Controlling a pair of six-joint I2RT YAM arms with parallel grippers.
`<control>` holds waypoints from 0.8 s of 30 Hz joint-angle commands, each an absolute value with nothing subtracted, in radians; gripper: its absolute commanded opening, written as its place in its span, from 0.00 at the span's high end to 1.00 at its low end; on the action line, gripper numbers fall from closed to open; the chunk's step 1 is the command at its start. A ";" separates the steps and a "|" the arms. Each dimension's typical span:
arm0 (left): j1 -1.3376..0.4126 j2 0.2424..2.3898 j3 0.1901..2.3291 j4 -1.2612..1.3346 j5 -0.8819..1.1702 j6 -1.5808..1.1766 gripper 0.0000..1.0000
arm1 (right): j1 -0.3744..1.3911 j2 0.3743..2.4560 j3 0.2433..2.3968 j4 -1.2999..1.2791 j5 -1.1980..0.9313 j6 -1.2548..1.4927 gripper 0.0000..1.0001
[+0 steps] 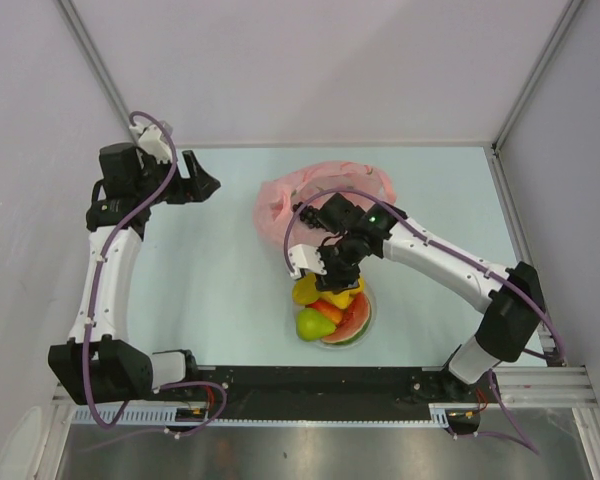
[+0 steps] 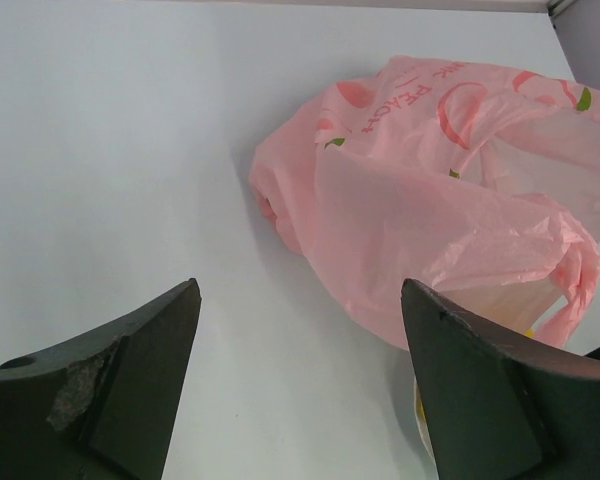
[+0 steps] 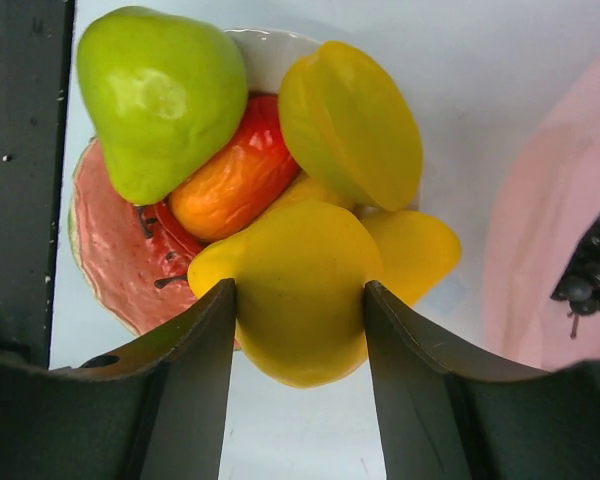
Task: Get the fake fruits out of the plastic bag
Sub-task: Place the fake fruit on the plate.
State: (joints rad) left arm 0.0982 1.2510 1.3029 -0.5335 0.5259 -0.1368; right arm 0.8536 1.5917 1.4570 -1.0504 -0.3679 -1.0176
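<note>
My right gripper (image 1: pixel 334 274) (image 3: pixel 299 287) is shut on a yellow pear (image 3: pixel 298 300), holding it at the far edge of a small white plate (image 3: pixel 270 48). The plate holds a green pear (image 3: pixel 158 100), an orange-red fruit (image 3: pixel 235 182), two yellow mango-like pieces (image 3: pixel 352 125), and a watermelon slice (image 3: pixel 110 255). The pink plastic bag (image 1: pixel 310 192) (image 2: pixel 440 190) lies crumpled just beyond the plate. A dark grape bunch (image 3: pixel 590 270) shows at the bag (image 3: pixel 540 250). My left gripper (image 1: pixel 208 186) (image 2: pixel 298 290) is open and empty, left of the bag.
The plate (image 1: pixel 369 316) stands near the table's front edge, just ahead of the black base rail (image 1: pixel 320 378). White walls close the table at the back and both sides.
</note>
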 commanded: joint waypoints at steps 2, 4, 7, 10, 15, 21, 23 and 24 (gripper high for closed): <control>0.094 1.232 1.342 -0.552 0.534 -0.110 0.13 | 0.865 1.595 1.460 -1.095 -0.417 -1.074 0.72; 0.094 1.230 1.335 -0.549 0.534 -0.117 0.13 | 0.865 1.600 1.460 -1.094 -0.425 -1.091 0.70; 0.094 1.226 1.321 -0.537 0.525 -0.158 0.13 | 0.870 1.609 1.459 -1.098 -0.433 -1.104 0.66; 0.089 1.242 1.336 -0.545 0.528 -0.164 0.12 | 0.871 1.623 1.457 -1.104 -0.443 -1.123 0.57; 0.078 1.288 1.428 -0.583 0.532 -0.129 0.12 | 0.870 1.621 1.457 -1.104 -0.419 -1.157 0.44; 0.071 1.315 1.450 -0.572 0.543 -0.158 0.12 | 0.868 1.612 1.457 -1.118 -0.417 -1.161 0.19; 0.066 1.316 1.447 -0.568 0.545 -0.164 0.12 | 0.868 1.585 1.460 -1.109 -0.413 -1.161 0.13; 0.061 1.319 1.445 -0.569 0.546 -0.169 0.12 | 0.865 1.563 1.462 -1.097 -0.419 -1.158 0.13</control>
